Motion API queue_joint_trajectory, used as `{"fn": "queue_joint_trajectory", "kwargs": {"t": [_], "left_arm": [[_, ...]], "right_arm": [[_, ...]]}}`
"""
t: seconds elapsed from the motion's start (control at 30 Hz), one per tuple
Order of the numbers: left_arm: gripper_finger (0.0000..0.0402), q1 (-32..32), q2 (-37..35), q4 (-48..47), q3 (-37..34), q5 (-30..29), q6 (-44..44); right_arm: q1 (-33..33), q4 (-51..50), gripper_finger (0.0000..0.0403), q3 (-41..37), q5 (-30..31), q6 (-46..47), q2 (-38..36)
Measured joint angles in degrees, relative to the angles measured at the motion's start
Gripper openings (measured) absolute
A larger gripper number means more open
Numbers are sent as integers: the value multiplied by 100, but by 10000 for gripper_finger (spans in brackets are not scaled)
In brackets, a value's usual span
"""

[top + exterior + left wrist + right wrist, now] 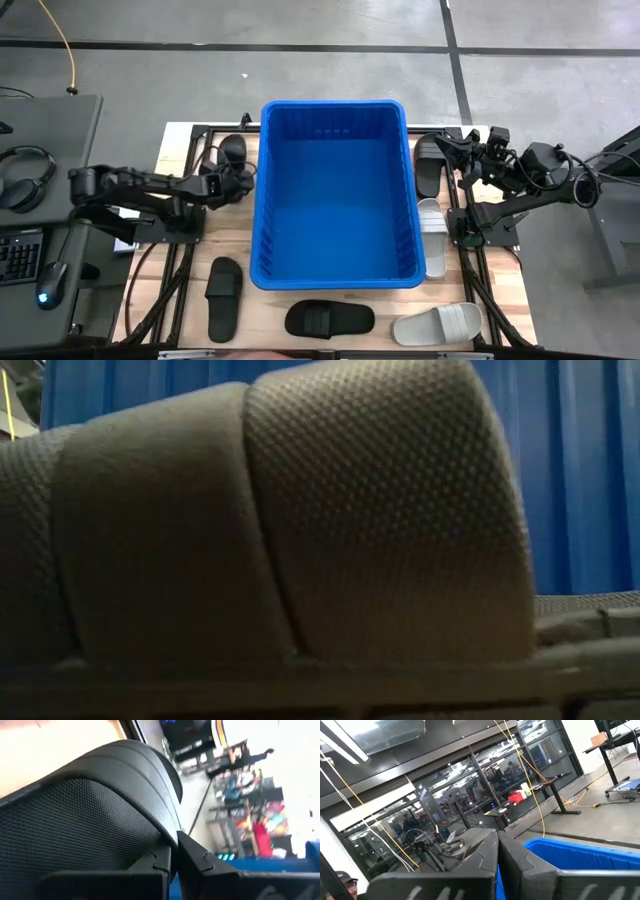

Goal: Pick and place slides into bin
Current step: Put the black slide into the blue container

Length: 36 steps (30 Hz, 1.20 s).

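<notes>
The blue bin (335, 195) stands mid-table and holds no slide. A black slide (232, 155) hangs from my left gripper by the bin's far left corner. My left gripper (243, 182) is a little above the table with its fingers shut on the slide's strap. In the left wrist view the slide's textured strap (100, 810) fills the picture right at the fingertips (175, 855). My right gripper (452, 147) is shut and empty, above another black slide (429, 167) at the bin's far right; its wrist view shows the bin's rim (580, 852) beyond the fingertips (498, 842). My left gripper's shut fingertips (167, 857) stand right at the edge of the black slide's strap (167, 827). They hold it. The slide is off the table.
A light grey slide (432, 235) lies along the bin's right wall. Near the front edge lie a black slide (225, 297), another black slide (330, 320) that fills the low view (300, 530), and a light grey slide (437, 322). A desk with headphones (25, 170) stands to the left.
</notes>
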Motion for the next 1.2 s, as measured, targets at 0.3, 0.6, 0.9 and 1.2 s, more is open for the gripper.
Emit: {"fn": "queue_joint_trajectory", "kwargs": {"t": [0.3, 0.6, 0.9, 1.2], "left_arm": [[1, -922, -1243, -1411, -1, -363, 167], [0, -1762, -2424, -1826, -1, -220, 809], [0, -2748, -3646, -1579, -1, -280, 2128], [0, -3456, -5277, -1585, -1, 13, 4206]], "right_arm": [[0, 0, 0, 0, 0, 9, 1], [-1, -1, 0, 0, 0, -1, 0], [-2, -1, 0, 0, 0, 13, 0], [-2, -1, 0, 0, 0, 1, 1]]}}
